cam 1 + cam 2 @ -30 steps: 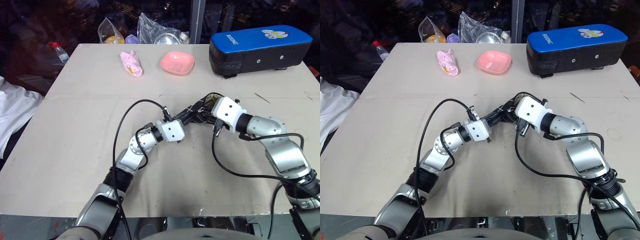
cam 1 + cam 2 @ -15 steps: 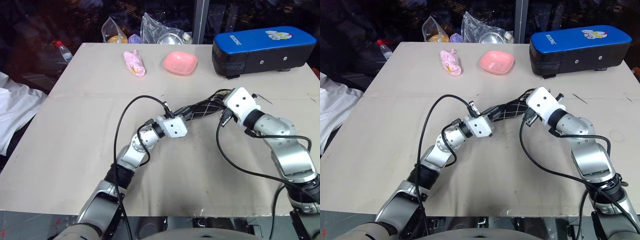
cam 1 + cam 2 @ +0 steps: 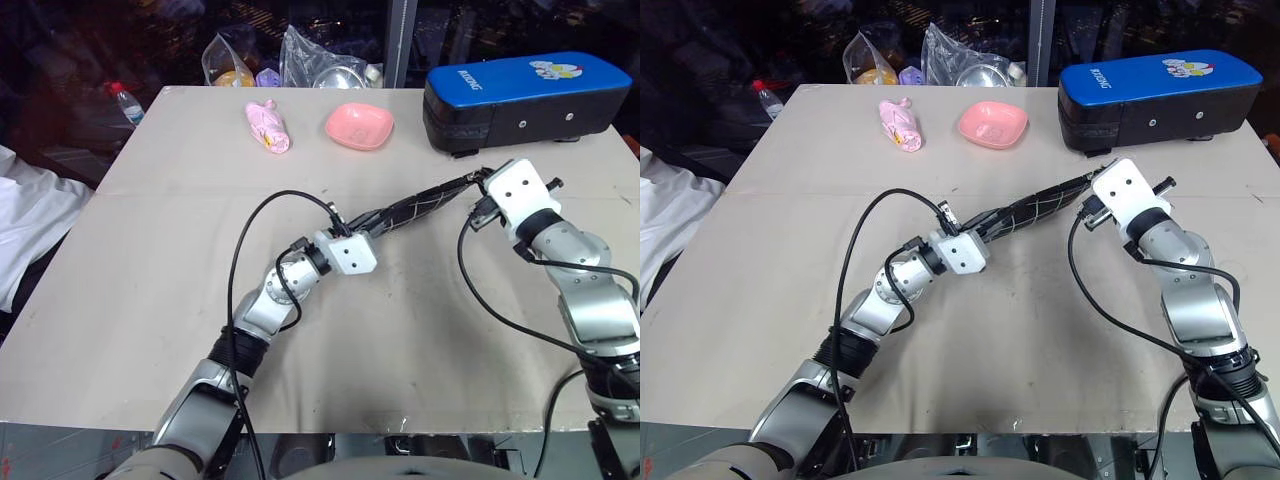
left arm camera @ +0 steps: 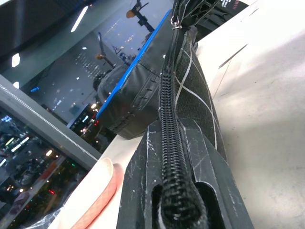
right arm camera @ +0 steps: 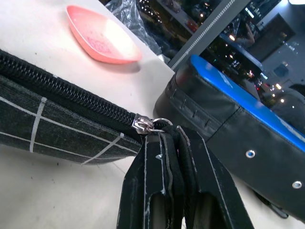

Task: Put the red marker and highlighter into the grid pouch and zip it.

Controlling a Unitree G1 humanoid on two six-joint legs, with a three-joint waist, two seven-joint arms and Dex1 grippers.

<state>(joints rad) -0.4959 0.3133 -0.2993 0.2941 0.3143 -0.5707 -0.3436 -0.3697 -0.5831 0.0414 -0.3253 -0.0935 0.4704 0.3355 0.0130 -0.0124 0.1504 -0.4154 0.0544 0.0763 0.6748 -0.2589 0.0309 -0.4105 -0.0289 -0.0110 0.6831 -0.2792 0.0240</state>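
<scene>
Beige worktop (image 3: 150, 330) carries everything; nearest the robot, the L claw (image 3: 352, 225) is pressed together on one end of the grid pouch (image 3: 415, 207), its black fingers (image 4: 190, 162) clamped either side of the zip teeth, as the L wrist view shows; the pouch hangs stretched btwn the two claws, raised off the worktop, running up & to the right, narrow edge w/ the zip uppermost; black fabric, thin white grid lines.

At the far end of the pouch the R claw (image 3: 482, 186) is pinched shut on the zip pull (image 5: 145, 125); the R wrist view shows the silver slider just at the fingertips, closed zip teeth running away from it along the pouch top; slider sits at the pouch's R end.

Red marker & highlighter: can't see either; can't tell from outside whether they're in the pouch.

Further back, near the far edge: pink bowl (image 3: 358, 125) about centre; pink wrapped item (image 3: 266, 127) to its left, apart from it; big black case w/ blue top (image 3: 525, 95) at the far right, well behind the R claw.

Beyond the far edge: clear plastic bags (image 3: 300, 62); plastic bottle w/ red cap (image 3: 122, 102) off the far-left corner.
</scene>
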